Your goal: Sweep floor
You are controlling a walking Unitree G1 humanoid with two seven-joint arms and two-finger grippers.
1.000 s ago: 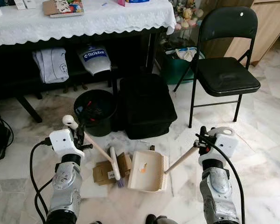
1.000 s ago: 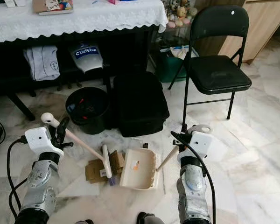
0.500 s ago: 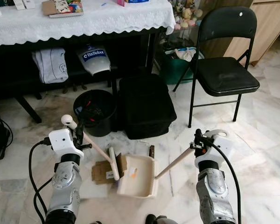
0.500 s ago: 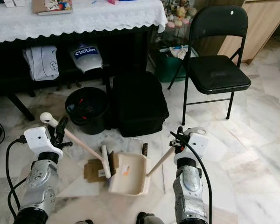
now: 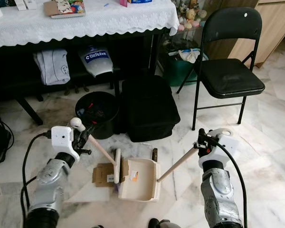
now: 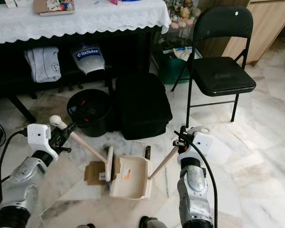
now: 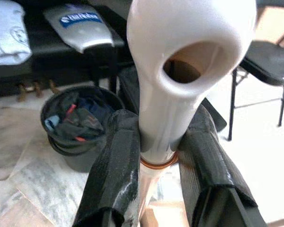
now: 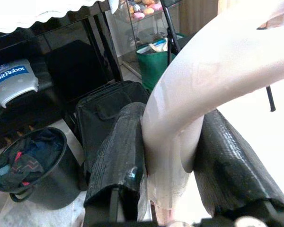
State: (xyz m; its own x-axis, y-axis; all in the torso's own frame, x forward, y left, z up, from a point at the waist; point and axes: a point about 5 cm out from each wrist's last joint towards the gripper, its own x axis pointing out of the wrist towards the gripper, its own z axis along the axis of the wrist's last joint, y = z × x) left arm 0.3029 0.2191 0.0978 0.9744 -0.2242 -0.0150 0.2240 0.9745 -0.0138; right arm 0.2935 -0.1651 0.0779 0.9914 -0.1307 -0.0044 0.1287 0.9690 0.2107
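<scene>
My left gripper is shut on the cream handle of a small broom, whose head rests on the floor at the dustpan's left edge. My right gripper is shut on the long handle of the cream dustpan, which lies flat on the marble floor between my arms. A piece of brown cardboard lies on the floor just left of the broom head. In the wrist views, black fingers clamp the broom handle and black fingers clamp the dustpan handle.
A black bin full of cloths and a black case stand just beyond the dustpan. A black folding chair is at the right. A table with a white cloth spans the back. A small dark object lies by the dustpan.
The dustpan has slid left to meet the broom head. My left arm has swung outward and lowered, tilting the broom handle; the broom head shifted slightly toward the dustpan.
</scene>
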